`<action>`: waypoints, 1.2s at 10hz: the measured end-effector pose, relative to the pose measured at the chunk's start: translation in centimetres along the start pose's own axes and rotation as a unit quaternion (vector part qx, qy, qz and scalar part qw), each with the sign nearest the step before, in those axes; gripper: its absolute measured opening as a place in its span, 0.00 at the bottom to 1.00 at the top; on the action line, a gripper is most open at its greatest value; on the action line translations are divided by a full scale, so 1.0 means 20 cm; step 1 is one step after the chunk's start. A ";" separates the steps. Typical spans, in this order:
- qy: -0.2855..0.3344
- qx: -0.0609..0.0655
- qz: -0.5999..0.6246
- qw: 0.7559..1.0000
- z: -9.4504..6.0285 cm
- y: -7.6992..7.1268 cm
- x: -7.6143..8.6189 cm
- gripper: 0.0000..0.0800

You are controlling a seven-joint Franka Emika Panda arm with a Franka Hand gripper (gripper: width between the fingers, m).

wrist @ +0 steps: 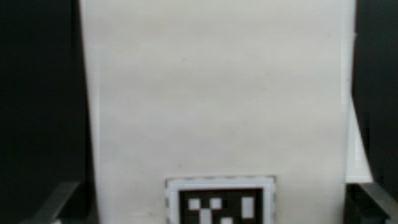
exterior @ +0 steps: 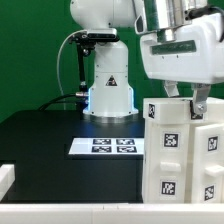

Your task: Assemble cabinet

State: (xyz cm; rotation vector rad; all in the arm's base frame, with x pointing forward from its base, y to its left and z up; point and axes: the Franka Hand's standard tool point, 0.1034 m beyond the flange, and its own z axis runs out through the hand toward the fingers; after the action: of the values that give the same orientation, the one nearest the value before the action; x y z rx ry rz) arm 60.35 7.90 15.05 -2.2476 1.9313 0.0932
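The cabinet [exterior: 168,150] stands at the exterior view's right, a white boxy stack of panels with several black-and-white tags on its faces. My gripper [exterior: 186,100] reaches down onto its top, one finger on each side of the cabinet's body. In the wrist view this body fills the middle, with a tag [wrist: 222,203] near my dark fingertips [wrist: 64,203], which press against its two edges. The gripper [wrist: 217,212] is shut on this body. The rest of the cabinet is cut off by the frame edge.
The marker board [exterior: 105,145] lies flat on the black table in front of the robot base [exterior: 108,85]. A white rim [exterior: 60,212] runs along the near table edge, with a white corner piece [exterior: 5,177] at the exterior view's left. A green wall stands behind.
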 end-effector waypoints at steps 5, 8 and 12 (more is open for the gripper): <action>-0.023 0.004 0.110 0.994 0.01 0.00 0.00 0.69; -0.024 0.007 0.098 0.995 -0.01 -0.01 -0.01 0.93; -0.042 0.036 0.085 0.995 -0.19 -0.06 -0.03 1.00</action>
State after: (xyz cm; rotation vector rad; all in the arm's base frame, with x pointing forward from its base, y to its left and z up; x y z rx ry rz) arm 61.24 8.08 19.11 -1.9978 2.0442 0.1340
